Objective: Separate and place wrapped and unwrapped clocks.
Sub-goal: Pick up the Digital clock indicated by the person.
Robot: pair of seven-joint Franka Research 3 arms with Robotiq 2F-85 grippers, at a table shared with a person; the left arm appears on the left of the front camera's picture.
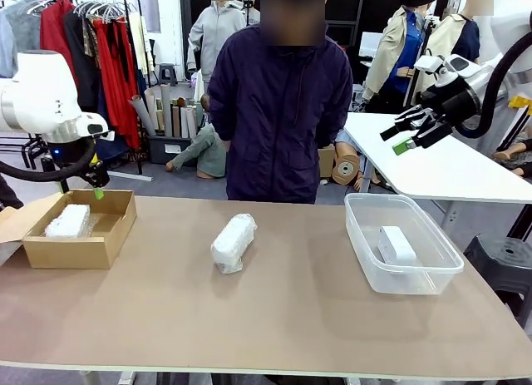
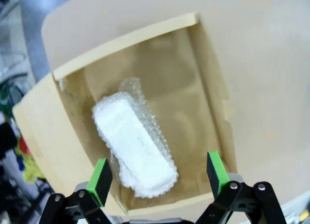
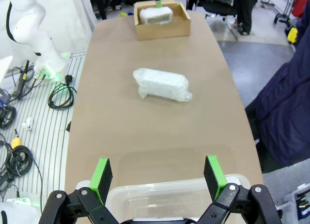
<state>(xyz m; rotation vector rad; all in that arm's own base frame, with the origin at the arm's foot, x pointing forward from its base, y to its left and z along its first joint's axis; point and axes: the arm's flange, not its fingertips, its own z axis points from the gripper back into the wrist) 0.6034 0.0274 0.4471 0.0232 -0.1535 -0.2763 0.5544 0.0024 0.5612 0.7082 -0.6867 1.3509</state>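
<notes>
Apparently sorted: a wrapped clock lay in the cardboard box, the bare clock in the clear tub. Another bundle lay unsorted mid-table. The left gripper and right gripper hovered, jaws spread, empty.

Bare table rings the middle wrapped clock, box and tub well apart.
</notes>
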